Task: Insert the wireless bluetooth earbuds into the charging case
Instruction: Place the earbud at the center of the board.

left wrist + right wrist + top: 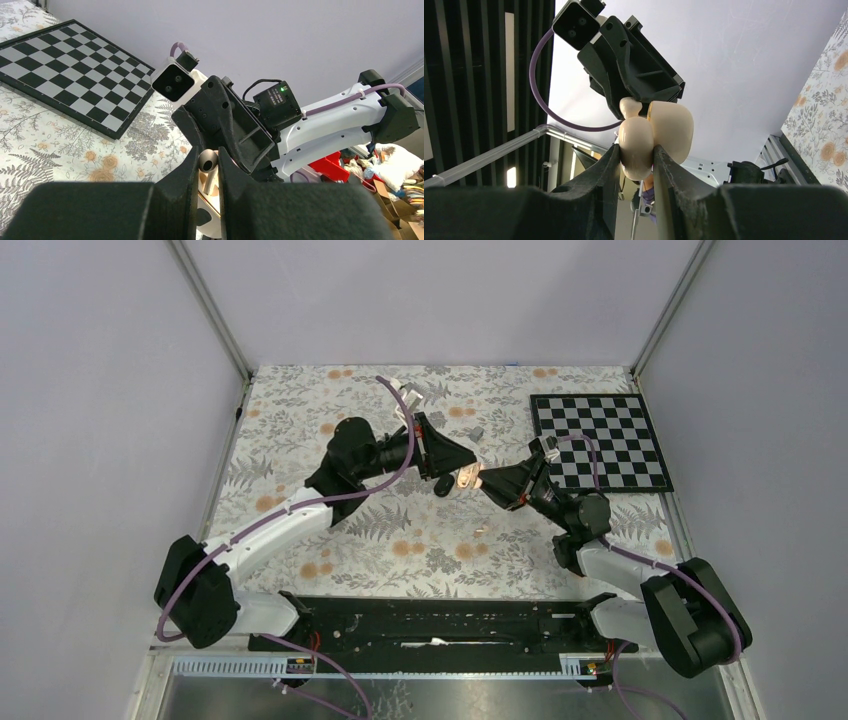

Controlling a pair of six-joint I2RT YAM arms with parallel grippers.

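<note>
My left gripper (pixel 447 466) is shut on one earbud (pixel 208 161), a cream bud with a dark opening and a short stem pointing down. It also shows in the right wrist view (pixel 629 106), right above the case. My right gripper (pixel 488 480) is shut on the cream charging case (pixel 638 142), held above the table with its lid (pixel 672 128) open. In the left wrist view the case (pixel 226 207) sits just behind the earbud, with a dark socket (pixel 203 217) showing. The two grippers meet tip to tip at mid-table. A small dark rounded object lies on the table; a second earbud does not show.
A checkerboard (pixel 600 440) lies at the back right of the floral table cover (pixel 420 540). A small grey block (pixel 476 432) lies behind the grippers. A pale small object (pixel 415 395) lies in front of the grippers. White walls enclose the table.
</note>
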